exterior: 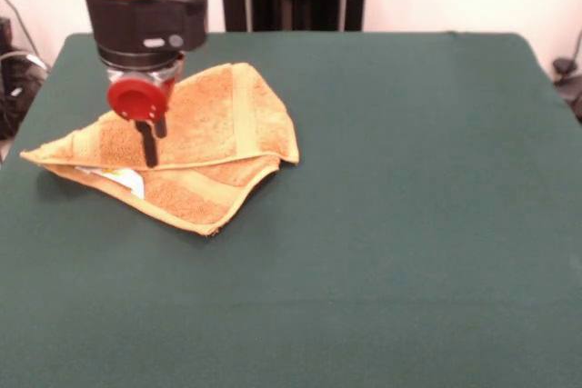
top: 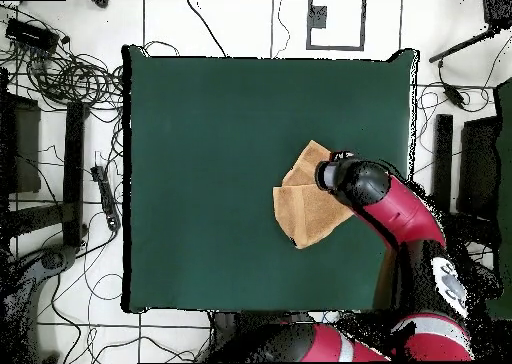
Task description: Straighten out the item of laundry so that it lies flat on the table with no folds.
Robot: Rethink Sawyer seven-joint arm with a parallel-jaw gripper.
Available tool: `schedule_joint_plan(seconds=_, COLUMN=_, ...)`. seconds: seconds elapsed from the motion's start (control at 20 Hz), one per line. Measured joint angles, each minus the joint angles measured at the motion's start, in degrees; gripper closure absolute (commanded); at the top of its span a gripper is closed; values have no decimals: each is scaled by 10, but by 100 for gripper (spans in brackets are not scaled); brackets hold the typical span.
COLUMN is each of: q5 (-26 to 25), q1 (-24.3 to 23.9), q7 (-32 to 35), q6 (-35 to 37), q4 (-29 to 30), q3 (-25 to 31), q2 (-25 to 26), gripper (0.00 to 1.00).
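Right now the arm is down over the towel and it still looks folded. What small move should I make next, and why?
Probably lower a little and pinch the upper layer, then draw it outward. The towel lies folded over itself in a rough triangle on the table, with the white tag showing under the top layer. The gripper hangs over that top layer; it is not gripping cloth yet.

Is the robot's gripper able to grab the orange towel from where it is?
Probably yes. The gripper hangs right over the folded towel, its tip a short way above the cloth, and nothing else lies on the table to block it.
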Motion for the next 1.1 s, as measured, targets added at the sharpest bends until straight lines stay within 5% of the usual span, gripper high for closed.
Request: schedule_joint_plan(seconds=1.1, q5=50, q1=30, q7=0, q6=40, q4=-79, q3=0, q2=95, gripper=0)
